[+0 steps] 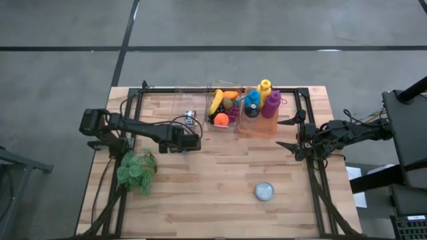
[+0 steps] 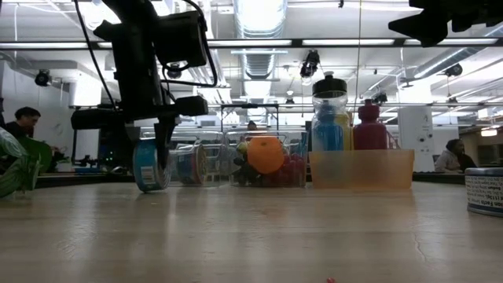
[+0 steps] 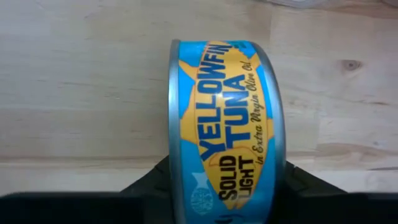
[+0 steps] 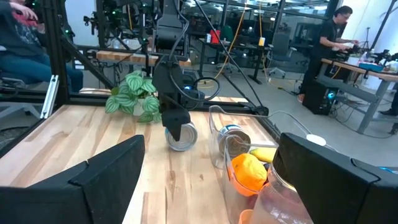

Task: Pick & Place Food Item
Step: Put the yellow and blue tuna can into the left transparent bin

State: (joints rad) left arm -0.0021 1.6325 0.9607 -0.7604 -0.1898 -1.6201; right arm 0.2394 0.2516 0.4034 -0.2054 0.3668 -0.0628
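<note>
Between our left gripper's [image 3: 221,186] fingers the tuna can [image 3: 224,124] stands on edge, clamped by its flat faces, touching the table [image 1: 200,180], near the fruit bin [image 1: 223,110]. Our right gripper [image 1: 293,137] waits, spread wide, well apart.

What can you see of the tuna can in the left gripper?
The tuna can is a flat round metal tin with a blue and yellow label reading "Yellowfin Tuna, Solid Light, in Extra Virgin Olive Oil". It stands on edge, clamped across its flat faces by the left gripper, at or just above the table left of the clear fruit bin. Whether its rim touches the wood is unclear. It looks sealed and undented.
</note>
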